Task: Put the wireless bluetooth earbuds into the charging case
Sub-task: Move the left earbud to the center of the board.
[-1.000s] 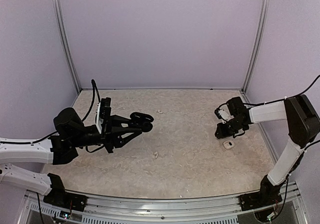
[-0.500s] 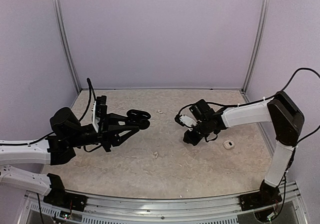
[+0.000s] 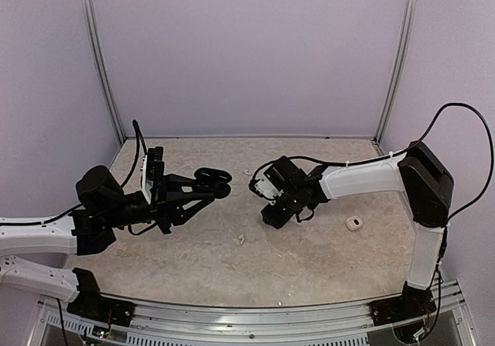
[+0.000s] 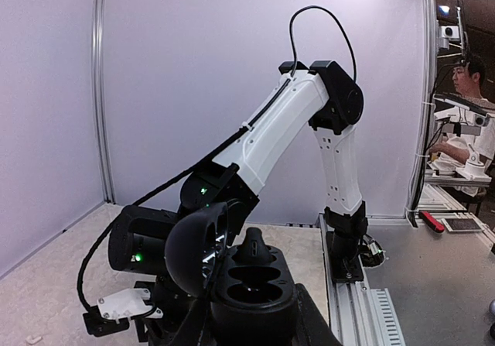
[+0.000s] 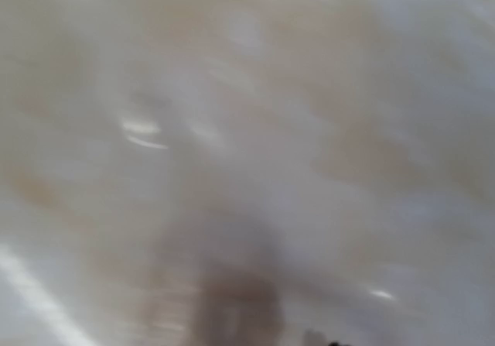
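My left gripper [image 3: 207, 189] is shut on a black charging case [image 3: 214, 180] and holds it above the table, lid open. In the left wrist view the case [image 4: 252, 284] sits between my fingers [image 4: 308, 319], with its domed lid [image 4: 193, 247] tipped to the left. One black earbud [image 4: 256, 249] stands in the far slot and two nearer slots look empty. My right gripper [image 3: 272, 217] points down just over the table's middle. Its wrist view is all motion blur, so its jaws do not show. Two tiny white earbuds [image 3: 240, 239] [image 3: 247, 173] lie on the table.
A small white square object [image 3: 354, 223] lies on the table at the right. The right arm [image 4: 271, 129] stretches across behind the held case. Purple walls close in the back and sides.
My right arm has swept left from beside the small white object to the table's middle. My left arm with the case has hardly moved.
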You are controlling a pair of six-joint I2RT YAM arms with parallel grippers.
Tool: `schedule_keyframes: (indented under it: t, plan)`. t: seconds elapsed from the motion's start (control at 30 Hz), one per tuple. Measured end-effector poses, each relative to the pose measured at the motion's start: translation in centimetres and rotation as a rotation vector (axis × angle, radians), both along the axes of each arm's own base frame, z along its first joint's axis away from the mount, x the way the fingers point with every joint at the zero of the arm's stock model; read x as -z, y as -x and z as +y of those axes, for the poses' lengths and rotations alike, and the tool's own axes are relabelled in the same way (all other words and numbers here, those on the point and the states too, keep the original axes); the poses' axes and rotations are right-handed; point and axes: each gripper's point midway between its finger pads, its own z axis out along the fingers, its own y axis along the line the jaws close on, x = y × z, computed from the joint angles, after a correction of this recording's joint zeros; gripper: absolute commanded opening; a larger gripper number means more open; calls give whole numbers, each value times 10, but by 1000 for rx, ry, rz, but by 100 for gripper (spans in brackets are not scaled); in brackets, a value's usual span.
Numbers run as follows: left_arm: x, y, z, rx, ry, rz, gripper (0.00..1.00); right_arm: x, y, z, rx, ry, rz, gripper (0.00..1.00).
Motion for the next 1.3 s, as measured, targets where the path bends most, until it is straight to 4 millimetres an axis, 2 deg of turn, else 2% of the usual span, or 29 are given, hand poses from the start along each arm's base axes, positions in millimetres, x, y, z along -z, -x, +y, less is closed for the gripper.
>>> schedule_keyframes:
  t: [0.13,0.2,0.3,0.4,0.5,0.67,0.77,1.0,1.3]
  plan:
    - [1,0,0,0,-2,1,0,-14,16,18,-45,-90,56,50]
    - [1,0,0,0,-4,2,0,-30,17,18,-51,-141,62,47]
    - [1,0,0,-1,-4,3,0,-60,9,2,-15,-212,40,39]
    - [4,0,0,-2,-8,6,0,-74,-3,-19,36,-233,18,30]
    - [5,-1,0,-2,-11,9,0,-59,-7,-42,96,-199,33,24]
    - [7,-3,1,-11,-15,12,0,-12,17,-72,146,-105,125,18]
    - [7,-3,1,-11,-15,13,0,-3,20,-79,159,-85,142,17]
    - [9,-3,2,-14,-18,15,0,25,10,-87,186,-42,157,15]
    - [6,-2,4,-15,-13,11,0,23,-27,-71,157,-53,99,14]
